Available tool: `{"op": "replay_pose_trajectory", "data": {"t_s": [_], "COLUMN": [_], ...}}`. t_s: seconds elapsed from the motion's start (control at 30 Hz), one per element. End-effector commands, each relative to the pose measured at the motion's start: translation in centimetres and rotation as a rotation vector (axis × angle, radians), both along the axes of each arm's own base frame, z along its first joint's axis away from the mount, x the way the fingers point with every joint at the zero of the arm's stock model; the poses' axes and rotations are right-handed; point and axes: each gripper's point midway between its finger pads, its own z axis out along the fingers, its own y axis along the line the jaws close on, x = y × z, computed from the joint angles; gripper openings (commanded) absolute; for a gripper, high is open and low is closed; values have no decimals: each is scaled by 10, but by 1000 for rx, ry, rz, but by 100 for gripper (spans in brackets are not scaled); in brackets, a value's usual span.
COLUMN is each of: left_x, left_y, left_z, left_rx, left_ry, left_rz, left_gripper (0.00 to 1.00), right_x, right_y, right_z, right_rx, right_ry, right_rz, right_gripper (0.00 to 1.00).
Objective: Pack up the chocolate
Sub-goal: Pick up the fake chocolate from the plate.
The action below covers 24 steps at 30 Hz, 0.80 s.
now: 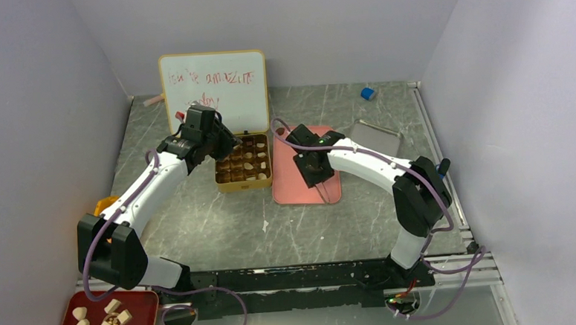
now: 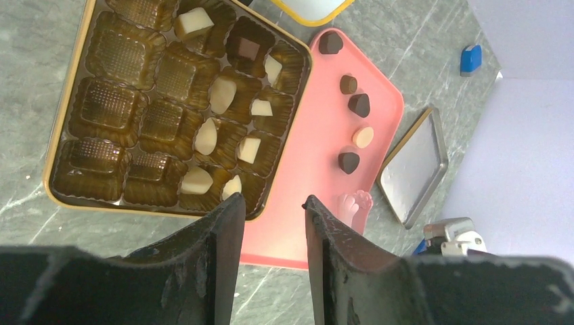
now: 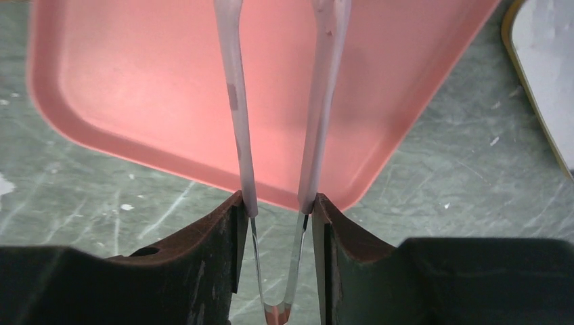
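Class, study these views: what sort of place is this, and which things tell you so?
Probably a robotics lab test cell: plain white walls box in a marbled table, the left arm and right arm are bolted to a rail at its near edge, and a handwritten whiteboard stands behind.

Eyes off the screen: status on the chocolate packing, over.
Left gripper open, empty, by box. Right gripper shut on tongs above tray. Chocolates loose on tray. Nothing blocking.

My top camera looked down on the table [image 1: 199,234] from behind; both wrist cameras faced down closely, sharing the pink tray [image 1: 290,188].
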Motion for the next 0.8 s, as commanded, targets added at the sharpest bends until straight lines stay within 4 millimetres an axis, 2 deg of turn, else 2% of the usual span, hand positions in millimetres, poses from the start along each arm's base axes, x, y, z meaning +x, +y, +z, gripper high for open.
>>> {"op": "replay_pose_trajectory", "data": {"t_s": [0.0, 0.13, 0.6, 0.77], "left_x": [4, 6, 10, 12], "left_y": [-4, -6, -8, -9], "left_z": [5, 6, 6, 8], "left_rx": [-21, -23, -20, -24], "left_ry": [-20, -23, -27, -33], "left_rz": [-14, -20, -27, -26], "left_gripper": [43, 43, 43, 43], "right_x": [0, 0, 6, 15], "right_y": [-19, -27, -33, -32], "right_z": [6, -4, -43, -47], "right_rx": [-10, -33, -79, -83], "right_ry": [-21, -1, 89, 94], "right_rz": [-52, -75, -98, -104], "right_gripper": [42, 45, 48, 48]}}
